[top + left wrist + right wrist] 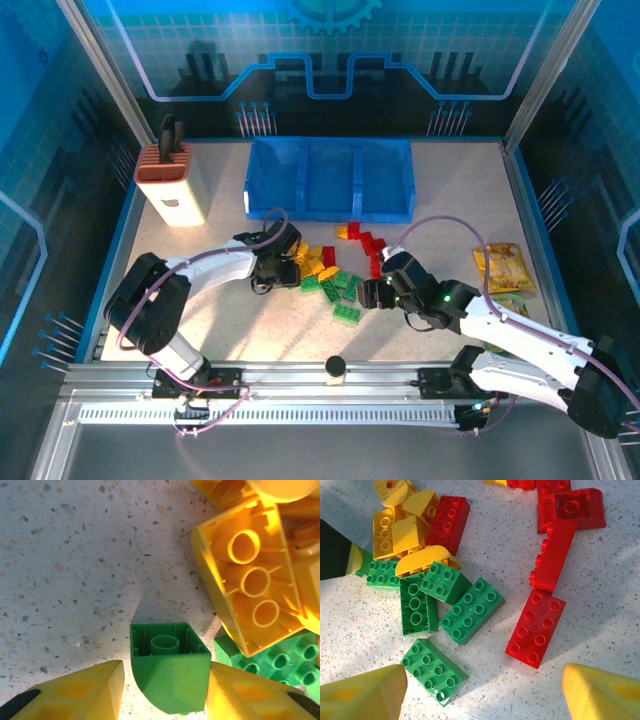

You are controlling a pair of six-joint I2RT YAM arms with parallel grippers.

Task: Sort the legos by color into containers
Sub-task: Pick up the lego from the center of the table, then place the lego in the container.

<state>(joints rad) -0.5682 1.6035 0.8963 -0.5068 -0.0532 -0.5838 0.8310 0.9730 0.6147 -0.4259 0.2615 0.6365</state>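
Two grippers are at work for you, both on the near side of the blue tray (330, 212). Your right gripper (484, 672): fingers spread wide, poised over loose green and red bricks. Your left gripper (165, 672): jaws parted either side of one small green brick (170, 652), its hollow underside showing, with a slight gap at its left. An upturned yellow brick (250, 580) lies just beyond it. Legos (335, 270): red, green and yellow, scattered on the table (230, 320) just in front of the tray's middle and right bins, outside it. Snack packets (503, 268): right of the tray, nearer you. Tray: three joined bins in a row. Brown-and-white block (175, 190): just left of the tray.
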